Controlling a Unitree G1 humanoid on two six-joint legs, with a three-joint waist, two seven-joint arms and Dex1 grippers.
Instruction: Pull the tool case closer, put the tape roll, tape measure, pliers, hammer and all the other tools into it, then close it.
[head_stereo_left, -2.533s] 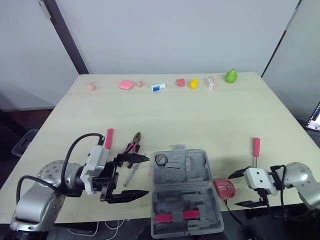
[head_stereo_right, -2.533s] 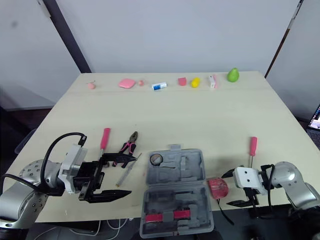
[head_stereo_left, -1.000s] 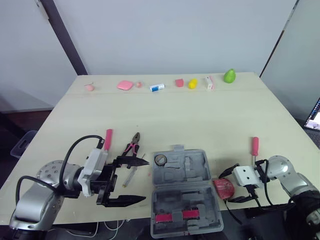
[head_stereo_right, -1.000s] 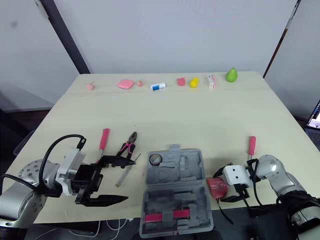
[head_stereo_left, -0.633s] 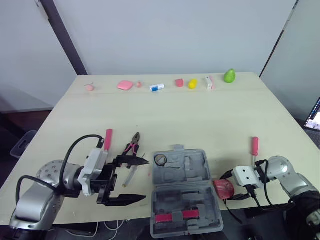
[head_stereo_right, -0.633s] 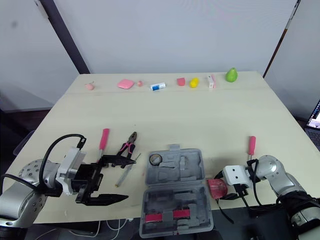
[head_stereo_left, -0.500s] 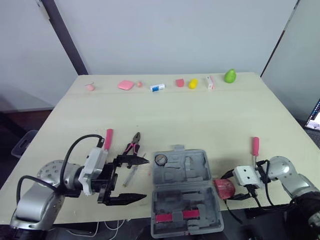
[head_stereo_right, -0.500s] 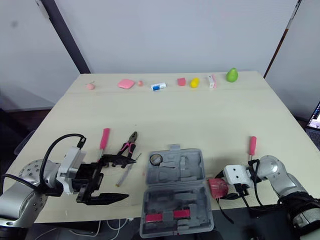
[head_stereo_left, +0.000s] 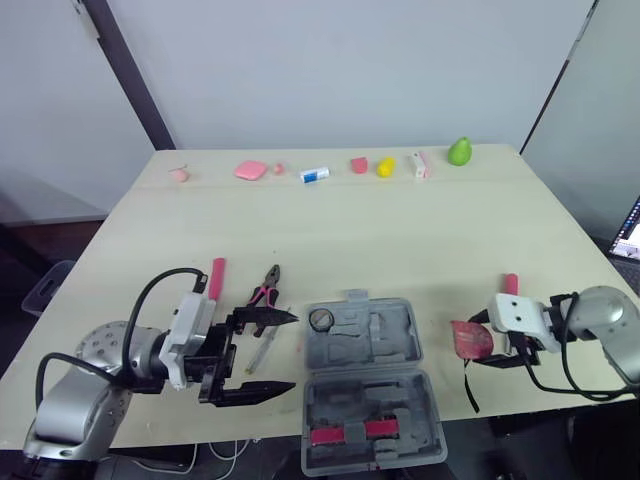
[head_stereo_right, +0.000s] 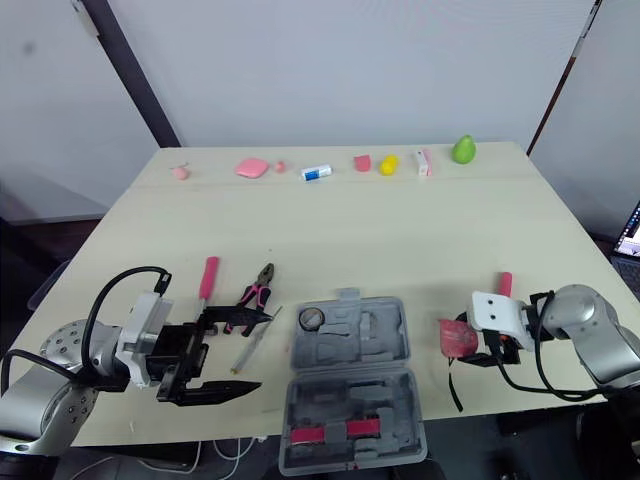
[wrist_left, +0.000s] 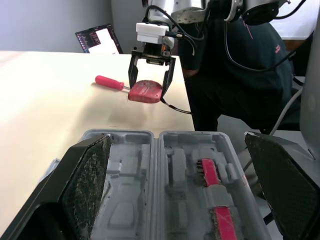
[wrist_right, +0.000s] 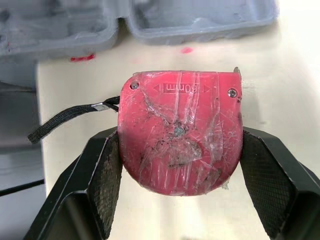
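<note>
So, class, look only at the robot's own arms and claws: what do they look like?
The left arm and right arm are rounded silver-grey shells, each ending in a white boxy wrist block. Black cables loop from arm to wrist. The left claw and right claw each have two black, wedge-shaped fingers with cross-hatched inner pads.

Scuffed, glossy red plastic on the tape measure (wrist_right: 180, 132), with a black woven cloth strap (wrist_right: 65, 120). Matt grey moulded plastic throughout the case (head_stereo_left: 400, 340). Pale wood-look table (head_stereo_left: 400, 240), smooth and matt. Black pads (wrist_right: 107, 185) either side of the tape measure, rough with fine cross-hatching.
</note>
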